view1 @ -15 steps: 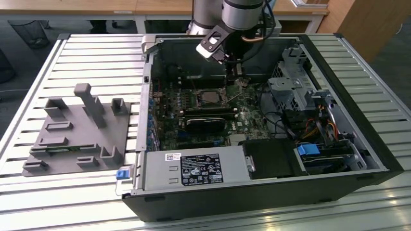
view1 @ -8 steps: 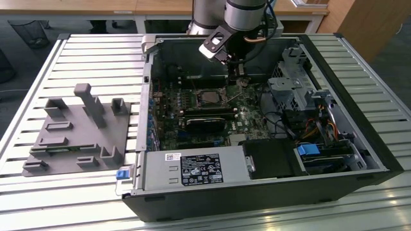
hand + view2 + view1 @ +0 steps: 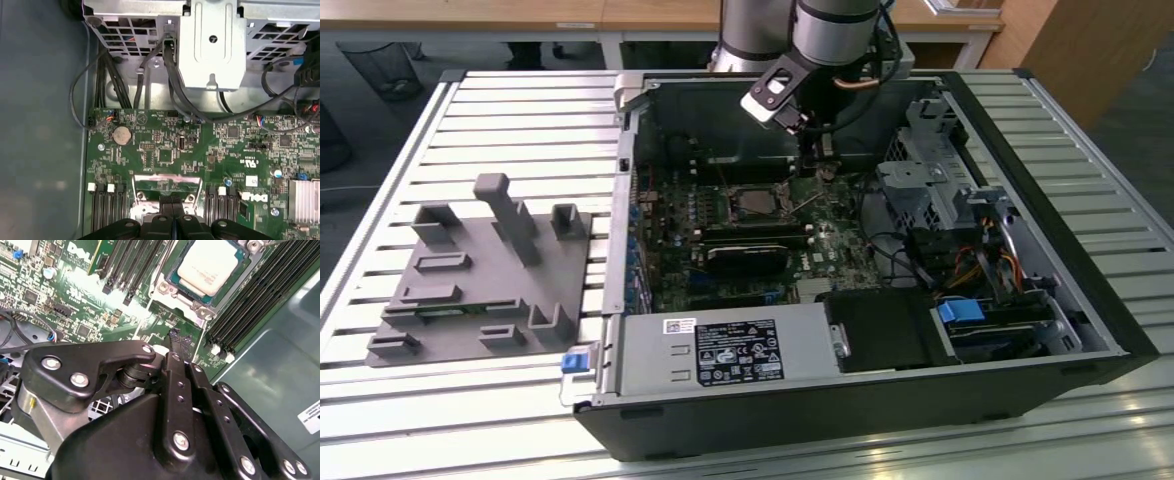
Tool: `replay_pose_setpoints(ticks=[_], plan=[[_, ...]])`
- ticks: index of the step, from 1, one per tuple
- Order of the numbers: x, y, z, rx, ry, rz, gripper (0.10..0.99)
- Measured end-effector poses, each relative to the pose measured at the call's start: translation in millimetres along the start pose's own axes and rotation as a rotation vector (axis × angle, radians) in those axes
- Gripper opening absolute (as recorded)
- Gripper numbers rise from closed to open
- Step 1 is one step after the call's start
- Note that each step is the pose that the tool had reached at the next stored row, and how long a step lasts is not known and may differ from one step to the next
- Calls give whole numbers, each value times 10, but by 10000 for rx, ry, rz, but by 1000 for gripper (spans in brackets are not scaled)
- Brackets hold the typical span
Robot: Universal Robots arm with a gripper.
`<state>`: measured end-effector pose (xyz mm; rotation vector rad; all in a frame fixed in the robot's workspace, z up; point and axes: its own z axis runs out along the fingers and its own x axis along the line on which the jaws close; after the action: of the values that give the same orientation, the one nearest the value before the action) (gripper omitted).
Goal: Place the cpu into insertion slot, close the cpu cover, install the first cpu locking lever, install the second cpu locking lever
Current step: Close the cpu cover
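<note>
The cpu, a pale silvery square chip, lies flat in the insertion slot, and its green edge shows all round. In the exterior view the slot sits mid-board inside the open computer case. The cpu cover, a thin silver frame with a window, stands raised just beyond my fingertips. My gripper hovers over the board beside the slot with its fingers pressed together and nothing visible between them. It also shows in the first wrist view and in the exterior view. A thin lever sticks up next to the slot.
Long black memory slots flank the socket. A black heatsink block lies on the board nearer the power supply. A metal drive cage with cables stands beside the board. A grey fixture tray rests on the slatted table.
</note>
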<state>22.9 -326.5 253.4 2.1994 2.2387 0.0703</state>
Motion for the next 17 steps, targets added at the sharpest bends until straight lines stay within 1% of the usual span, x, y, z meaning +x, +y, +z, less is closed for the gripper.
replay_pose_setpoints(ticks=[8,15,17], plan=[[47,77,15,1,-2,0,118],[49,163,18,0,-1,1,118],[49,178,19,1,-2,-1,118]])
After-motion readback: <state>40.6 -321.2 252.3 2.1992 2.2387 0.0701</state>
